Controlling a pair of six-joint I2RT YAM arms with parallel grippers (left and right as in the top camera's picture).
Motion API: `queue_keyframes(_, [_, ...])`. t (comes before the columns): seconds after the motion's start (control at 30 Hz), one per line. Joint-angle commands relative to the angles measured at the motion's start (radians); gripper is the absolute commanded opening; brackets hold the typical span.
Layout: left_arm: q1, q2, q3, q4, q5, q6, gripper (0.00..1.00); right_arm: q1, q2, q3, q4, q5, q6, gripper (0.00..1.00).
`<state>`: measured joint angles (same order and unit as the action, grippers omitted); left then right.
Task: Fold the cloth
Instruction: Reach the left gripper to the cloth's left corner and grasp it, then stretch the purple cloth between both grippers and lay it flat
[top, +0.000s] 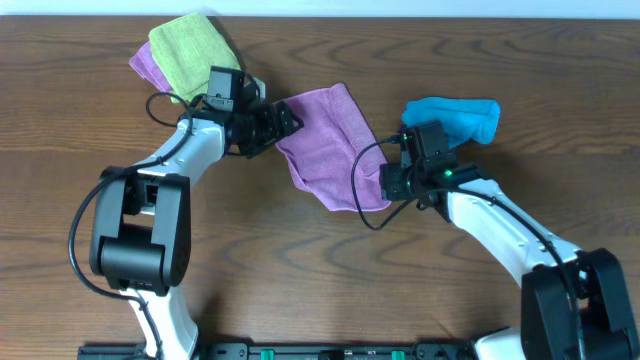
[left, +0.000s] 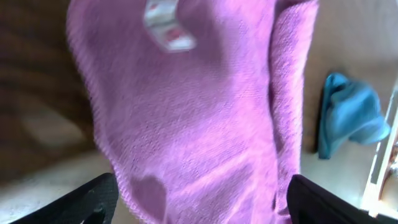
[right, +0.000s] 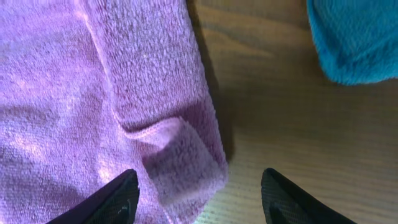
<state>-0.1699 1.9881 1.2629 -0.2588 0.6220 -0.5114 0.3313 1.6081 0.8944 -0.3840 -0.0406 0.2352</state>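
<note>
Left end effector (top: 283, 122): jaws spread wide and holding nothing, set at the left edge of the cloth (top: 330, 145); in the left wrist view its dark fingers (left: 93, 199) show at the two lower corners with lilac fabric filling the space between, the view blurred. Right end effector (top: 388, 185): jaws partly open, clamped on nothing, poised over the cloth's near right corner; in the right wrist view its fingers (right: 118, 199) straddle that corner, where a small flap is turned over onto the fabric. Cloth: lilac terry, rumpled and skewed, lying near the middle of the worktop (top: 320, 270) toward the far edge, with its right border rolled inward. White label (left: 165, 25): on the cloth, seen only in the left wrist view, print unreadable. Blue cloth (top: 455, 118): bunched, right of the lilac one and just beyond the right end effector, apart from the lilac fabric. Lime-green cloth (top: 190, 50): folded, near the far left corner, resting on another purple cloth (top: 145, 65) that shows at its left side.
</note>
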Motion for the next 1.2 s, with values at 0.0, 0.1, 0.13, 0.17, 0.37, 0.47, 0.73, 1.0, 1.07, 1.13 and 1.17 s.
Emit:
queue_keyframes(0.0, [0.007,0.003,0.016,-0.035,0.003,0.064,0.88,0.006,0.002,-0.001,0.007,0.018,-0.016,0.64])
queue_keyframes(0.1, [0.007,0.003,0.016,-0.066,-0.001,0.071,0.88,0.006,0.008,-0.001,0.012,0.018,-0.016,0.64])
queue_keyframes(0.13, [0.007,0.003,0.016,-0.079,-0.005,0.071,0.88,0.006,0.013,-0.001,0.015,0.018,-0.016,0.64])
queue_keyframes(0.17, [0.008,0.003,0.016,-0.090,-0.005,0.077,0.88,0.006,0.019,-0.001,0.019,0.018,-0.016,0.64])
queue_keyframes(0.37, [0.013,0.003,0.016,-0.197,-0.005,0.124,0.87,0.006,0.067,-0.001,0.045,0.014,-0.012,0.39])
queue_keyframes(0.47, [0.014,0.003,0.016,-0.259,-0.004,0.132,0.83,0.006,0.066,0.002,0.050,0.014,-0.011,0.03])
queue_keyframes(0.73, [-0.041,0.003,0.015,-0.300,0.006,0.109,0.52,0.006,0.002,0.047,0.040,0.013,-0.005,0.01])
queue_keyframes(1.0, [-0.120,0.003,0.011,-0.265,-0.081,0.069,0.52,0.006,-0.040,0.053,0.018,0.006,0.014,0.01])
queue_keyframes(1.07, [-0.122,0.003,0.000,-0.246,-0.079,0.053,0.50,0.006,-0.047,0.053,0.007,0.006,0.021,0.01])
queue_keyframes(1.13, [-0.126,0.003,-0.018,-0.219,-0.079,0.030,0.43,0.007,-0.051,0.053,0.005,0.006,0.023,0.01])
queue_keyframes(1.17, [-0.127,0.003,-0.031,-0.203,-0.073,0.016,0.37,0.008,-0.053,0.053,0.005,0.006,0.023,0.01])
